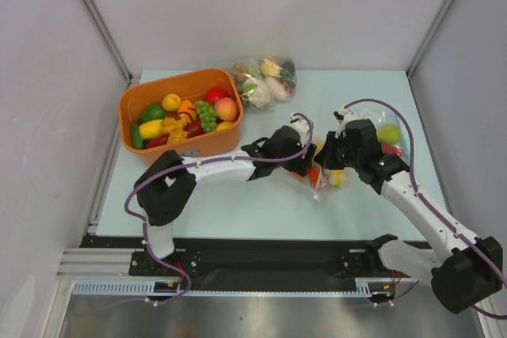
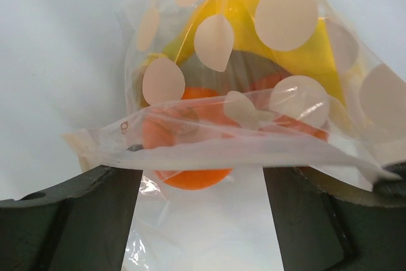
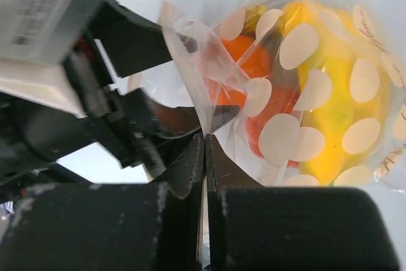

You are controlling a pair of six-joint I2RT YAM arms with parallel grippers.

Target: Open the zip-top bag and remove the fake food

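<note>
A clear zip-top bag (image 1: 321,173) with pale round dots lies mid-table between both grippers. It holds fake food: an orange piece (image 2: 190,177), yellow fruit (image 2: 241,11) and a red piece (image 3: 279,103). My left gripper (image 1: 305,160) is open, its fingers (image 2: 95,220) wide apart. The bag's zip strip (image 2: 222,150) lies across their tips and thin film lies between them. My right gripper (image 3: 204,141) is shut on a fold of the bag's edge (image 3: 209,87), at the bag's right side in the top view (image 1: 333,157).
An orange bin (image 1: 158,89) full of toy fruit stands at the back left. A second filled bag (image 1: 265,81) lies at the back centre. A green and a red fruit (image 1: 388,134) sit right of my right wrist. Walls close in on both sides.
</note>
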